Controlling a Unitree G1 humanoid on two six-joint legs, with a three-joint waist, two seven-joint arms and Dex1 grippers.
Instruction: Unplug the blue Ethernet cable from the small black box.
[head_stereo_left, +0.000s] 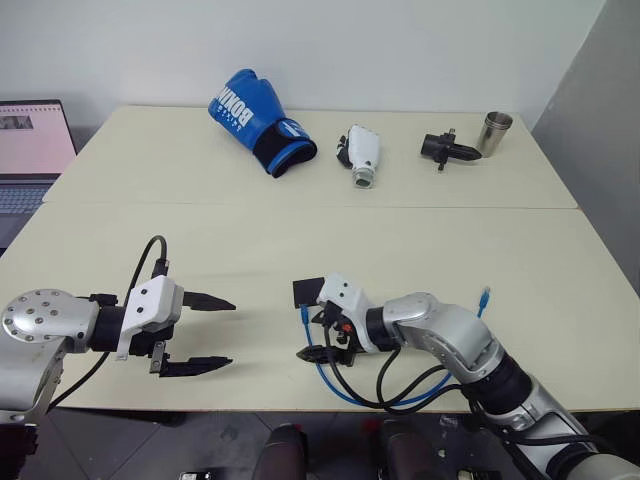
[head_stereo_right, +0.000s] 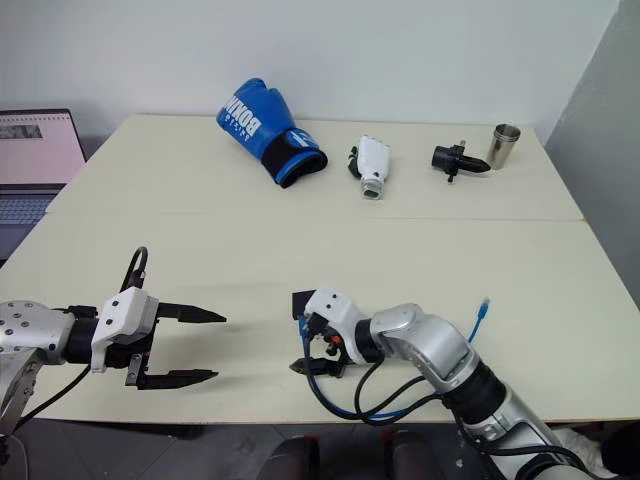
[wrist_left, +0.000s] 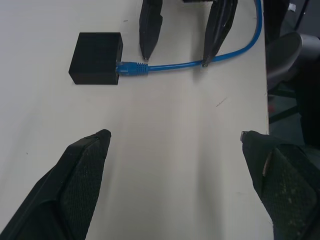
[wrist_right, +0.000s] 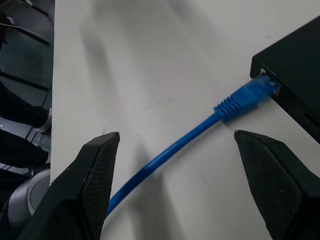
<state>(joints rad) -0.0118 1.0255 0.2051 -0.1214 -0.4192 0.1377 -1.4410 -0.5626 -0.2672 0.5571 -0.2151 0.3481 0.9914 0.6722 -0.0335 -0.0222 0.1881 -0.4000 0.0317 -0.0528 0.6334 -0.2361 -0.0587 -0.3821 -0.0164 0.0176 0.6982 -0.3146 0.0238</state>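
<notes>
Head view: small black box (head_stereo_left: 308, 292) half hidden behind right pincer (head_stereo_left: 318, 338), matte, square. Blue Ethernet cable (head_stereo_left: 340, 388) loops on counter (head_stereo_left: 400, 240) near edge, one free plug tip lying right of arm. Left pincer (head_stereo_left: 205, 334) apart, empty, hovering.

Left wrist view: one box, one cable, plug seated in box side; right pincer fingers straddle cord, apart.

Right wrist view: ribbed plug boot at port, box corner cut off; fingers wide, cord between, untouched.
</notes>
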